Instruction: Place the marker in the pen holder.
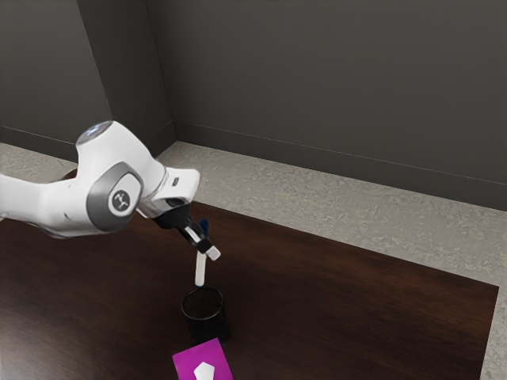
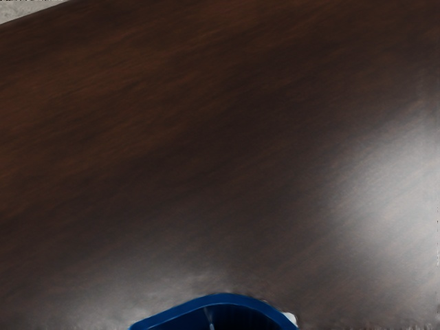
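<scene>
The gripper (image 1: 204, 244) is shut on the marker (image 1: 200, 269), above the table in the exterior view. The marker hangs nearly upright, its white body pointing down and its blue end up behind the fingers. Under it stands the black pen holder (image 1: 207, 326), a round cup with an open top. The marker's lower tip appears just above the holder's far rim; whether it is directly over the opening I cannot tell. In the wrist view the marker's blue end (image 2: 227, 300) shows large at the lower edge.
A magenta block or card with a white shape (image 1: 188, 363) lies beside the pen holder, at the exterior view's bottom edge. The dark wooden table (image 1: 348, 305) ends in an edge toward the exterior view's right. Behind it are a grey floor and a dark wall.
</scene>
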Available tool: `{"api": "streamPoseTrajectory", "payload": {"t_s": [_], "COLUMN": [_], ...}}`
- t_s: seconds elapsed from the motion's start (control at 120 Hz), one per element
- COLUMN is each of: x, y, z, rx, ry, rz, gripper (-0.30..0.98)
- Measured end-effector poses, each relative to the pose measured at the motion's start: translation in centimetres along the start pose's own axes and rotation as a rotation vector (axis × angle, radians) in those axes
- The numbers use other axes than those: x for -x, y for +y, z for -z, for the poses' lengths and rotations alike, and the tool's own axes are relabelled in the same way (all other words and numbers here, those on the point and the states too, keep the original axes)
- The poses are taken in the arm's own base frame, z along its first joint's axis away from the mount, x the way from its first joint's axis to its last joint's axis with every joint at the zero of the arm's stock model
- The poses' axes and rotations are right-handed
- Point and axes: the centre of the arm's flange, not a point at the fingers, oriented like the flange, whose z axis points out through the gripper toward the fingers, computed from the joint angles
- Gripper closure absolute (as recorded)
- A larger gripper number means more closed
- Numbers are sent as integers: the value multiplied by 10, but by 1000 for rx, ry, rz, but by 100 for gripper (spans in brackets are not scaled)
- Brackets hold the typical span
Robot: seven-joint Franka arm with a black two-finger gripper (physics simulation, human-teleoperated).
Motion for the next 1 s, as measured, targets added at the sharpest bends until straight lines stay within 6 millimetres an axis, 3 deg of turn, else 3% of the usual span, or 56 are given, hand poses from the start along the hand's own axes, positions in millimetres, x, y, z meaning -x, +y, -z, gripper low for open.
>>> {"api": "streamPoseTrajectory", "payload": {"t_s": [0.142, 0.25, 0.342, 0.558, 0.975, 1.0], "x": [-3, 12, 24, 27, 1, 0], "y": [17, 32, 36, 36, 33, 33], "z": [10, 11, 8, 6, -8, -8], "rx": [19, 41, 47, 48, -10, -11], "ry": [26, 18, 4, 2, 16, 17], "rz": [-29, -41, -37, -34, -67, -68], "gripper": [76, 76, 76, 74, 73, 68]}}
